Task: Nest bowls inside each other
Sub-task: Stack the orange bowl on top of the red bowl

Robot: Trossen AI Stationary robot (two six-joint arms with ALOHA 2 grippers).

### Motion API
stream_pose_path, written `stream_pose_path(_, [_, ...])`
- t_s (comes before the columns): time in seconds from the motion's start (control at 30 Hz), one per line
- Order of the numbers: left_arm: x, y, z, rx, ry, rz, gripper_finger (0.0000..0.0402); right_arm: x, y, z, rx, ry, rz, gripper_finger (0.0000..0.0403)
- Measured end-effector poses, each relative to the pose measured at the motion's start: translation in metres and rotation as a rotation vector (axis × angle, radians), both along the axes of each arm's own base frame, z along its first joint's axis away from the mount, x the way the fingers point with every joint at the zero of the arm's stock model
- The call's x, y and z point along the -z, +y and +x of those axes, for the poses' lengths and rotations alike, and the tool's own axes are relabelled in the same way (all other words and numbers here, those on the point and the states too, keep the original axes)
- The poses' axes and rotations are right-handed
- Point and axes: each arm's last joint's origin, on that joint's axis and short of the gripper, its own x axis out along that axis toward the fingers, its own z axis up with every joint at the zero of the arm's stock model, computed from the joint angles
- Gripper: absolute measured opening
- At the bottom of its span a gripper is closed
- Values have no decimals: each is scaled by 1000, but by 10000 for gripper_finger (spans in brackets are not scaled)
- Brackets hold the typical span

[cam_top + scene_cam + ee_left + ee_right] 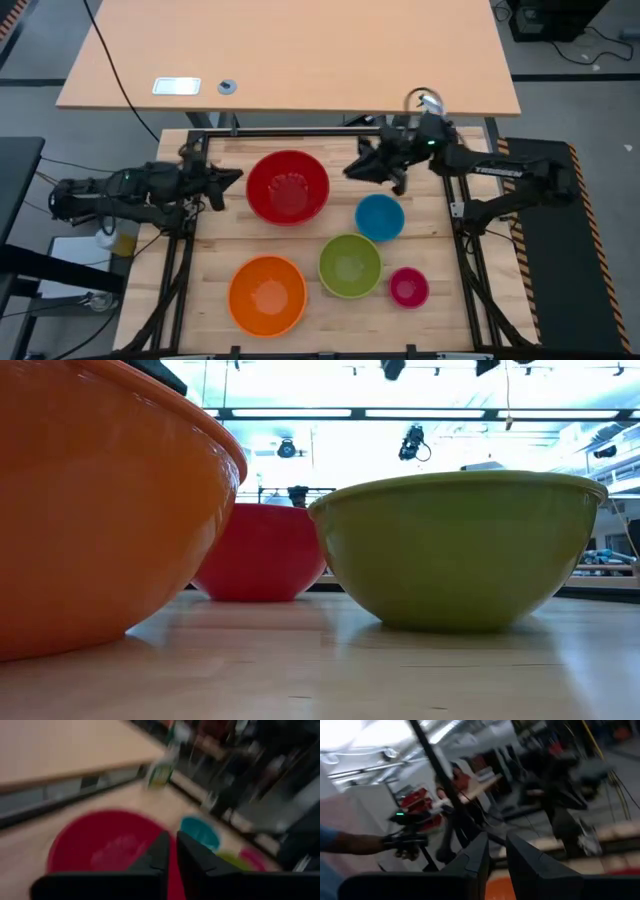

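Five bowls stand apart, each resting by its base on the wooden table (220,240). They are red (288,187) at the far middle, blue (380,217), lime green (350,265), pink (408,287) and orange (267,295) near the front. The low view shows the orange (100,510), red (260,555) and green (460,550) bowls. My left gripper (232,178) hangs in the air just left of the red bowl. My right gripper (352,170) hangs right of it, above the blue bowl's far side. In both, the fingers stand almost together with nothing between them (172,845) (497,850).
A larger light wooden desk (300,50) stands behind the table. A bottle with yellowish liquid (161,770) shows near the table's far right. A person's forearm (350,842) shows in the room beyond. Bare wood lies between the bowls and along the left side.
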Motion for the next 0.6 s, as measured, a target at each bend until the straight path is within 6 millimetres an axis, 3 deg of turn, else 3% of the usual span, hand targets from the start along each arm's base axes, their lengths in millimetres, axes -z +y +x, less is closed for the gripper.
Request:
stream_pose_path(0.1, [0, -2, 7, 61, 112, -67, 79, 15, 8, 22, -1, 122, 31, 75])
stream_pose_path(0.37, [9, -11, 20, 309, 258, -223, 187, 42, 69, 73, 170, 454, -146, 75])
stream_pose_path(0.6, [11, -27, 15, 452, 302, -216, 207, 75, 114, 114, 162, 640, -76, 104])
